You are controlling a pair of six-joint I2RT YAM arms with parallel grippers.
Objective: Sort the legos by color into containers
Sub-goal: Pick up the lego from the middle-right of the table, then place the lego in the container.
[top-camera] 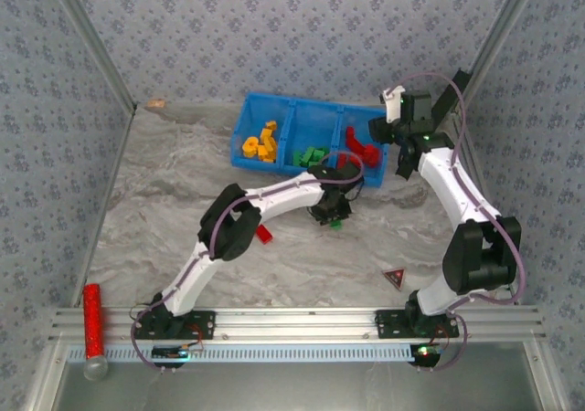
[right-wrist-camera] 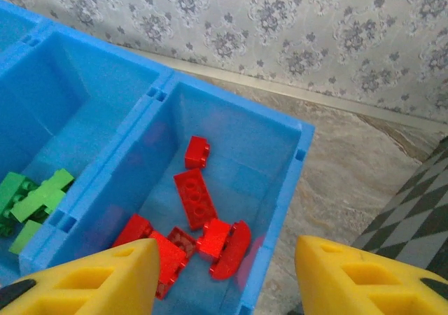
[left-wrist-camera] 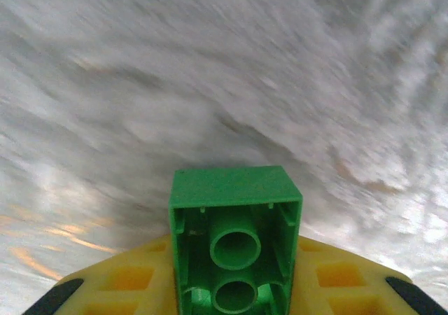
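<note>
Above bare table [top-camera: 183, 210] near tray [top-camera: 239, 155] front edge, left pincer [top-camera: 330, 216] pinching green brick [left-wrist-camera: 234, 245]; right pincer [right-wrist-camera: 227, 273] spread over red compartment [right-wrist-camera: 238, 143]

Grey floral wallpaper [top-camera: 274, 27] on 3 sides; marbled grey tabletop [top-camera: 155, 219]; silver rail [top-camera: 302, 318] along near edge; even, soft light.

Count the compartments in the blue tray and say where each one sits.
3, side by side: the left compartment holds yellow bricks, the middle compartment holds green bricks, the right compartment holds red bricks. None seems hidden.
</note>
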